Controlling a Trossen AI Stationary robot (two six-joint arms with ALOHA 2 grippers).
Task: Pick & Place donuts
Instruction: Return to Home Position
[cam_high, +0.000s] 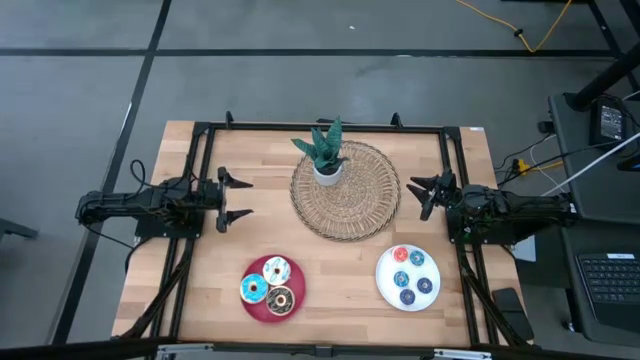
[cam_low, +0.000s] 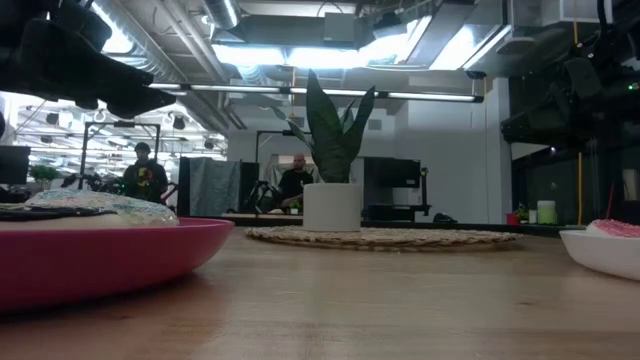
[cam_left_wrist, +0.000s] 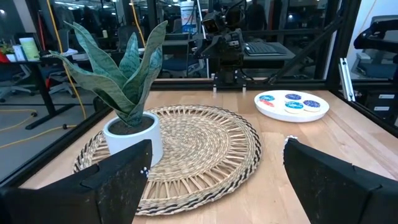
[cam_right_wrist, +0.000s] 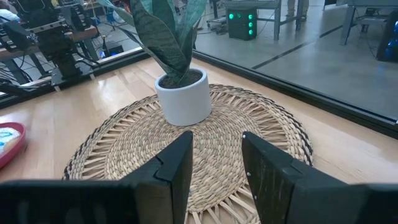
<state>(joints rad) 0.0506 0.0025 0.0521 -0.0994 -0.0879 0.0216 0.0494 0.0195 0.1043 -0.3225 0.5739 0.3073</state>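
Three larger donuts lie on a red plate (cam_high: 262, 311) near the table's front edge: a light-blue iced one (cam_high: 253, 290), a cream-white sprinkled one (cam_high: 277, 269) and a brown one (cam_high: 280, 300). Several small donuts (cam_high: 408, 277) in blue, teal and red lie on a white plate (cam_high: 385, 262) to the right, which also shows in the left wrist view (cam_left_wrist: 292, 104). My left gripper (cam_high: 245, 198) hovers open at the table's left, pointing at the mat. My right gripper (cam_high: 418, 197) hovers at the right with a narrower gap (cam_right_wrist: 216, 135) and nothing between its fingers.
A round wicker mat (cam_high: 350, 205) lies at the table's middle, toward the far side, with a potted plant (cam_high: 325, 158) in a white pot standing on it. A black frame (cam_high: 320, 126) runs around the table. People sit in the room beyond (cam_low: 295, 185).
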